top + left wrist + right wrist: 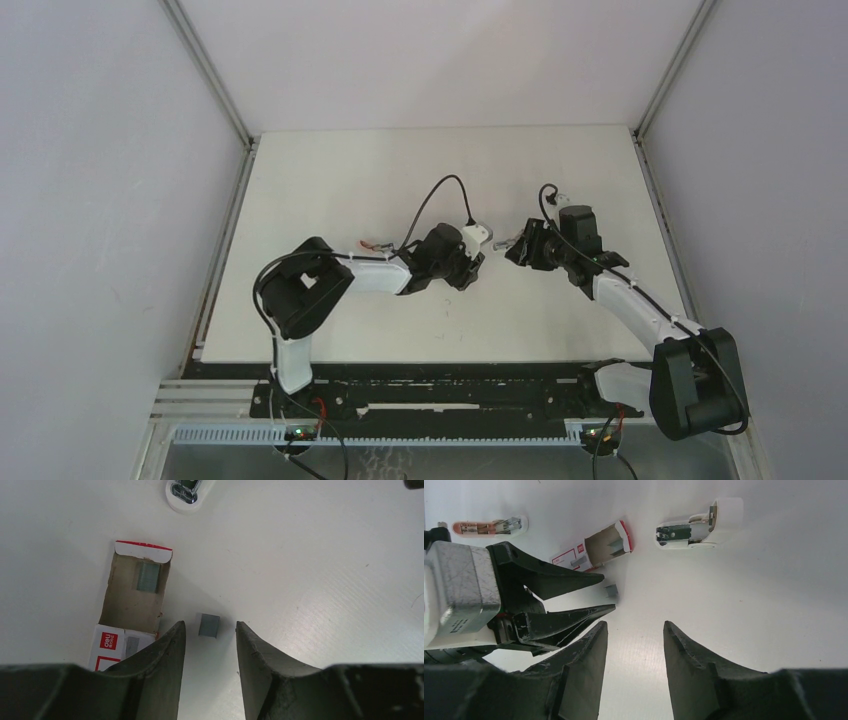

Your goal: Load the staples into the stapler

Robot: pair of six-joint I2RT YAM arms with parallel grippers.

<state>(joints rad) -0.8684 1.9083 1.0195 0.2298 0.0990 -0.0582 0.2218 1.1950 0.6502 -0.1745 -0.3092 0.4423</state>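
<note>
- A white table (350,180) boxed in by pale grey walls (100,200): both arms stretch from the near edge and bend inward, their wrists almost meeting over the middle of the table.
- The left gripper (210,625) is tipped down to the table with its jaws apart. A loose staple strip (611,591) lies on the surface between the fingertips, touching neither.
- The right gripper (634,625) faces it from the right, jaws also apart and nothing between them.
- From overhead the arms hide most of the small items. The wrist cameras show them.
- The red-and-white staples box (131,605) lies flat just beside the left gripper's finger. Its cardboard tray is slid out, with one grey strip of staples (147,576) inside.
- The white stapler (698,524) lies just beyond the box, its metal channel exposed.
- A small pink-and-white clip-like item (488,527) sits apart, seen past the left gripper in the right wrist view.
</note>
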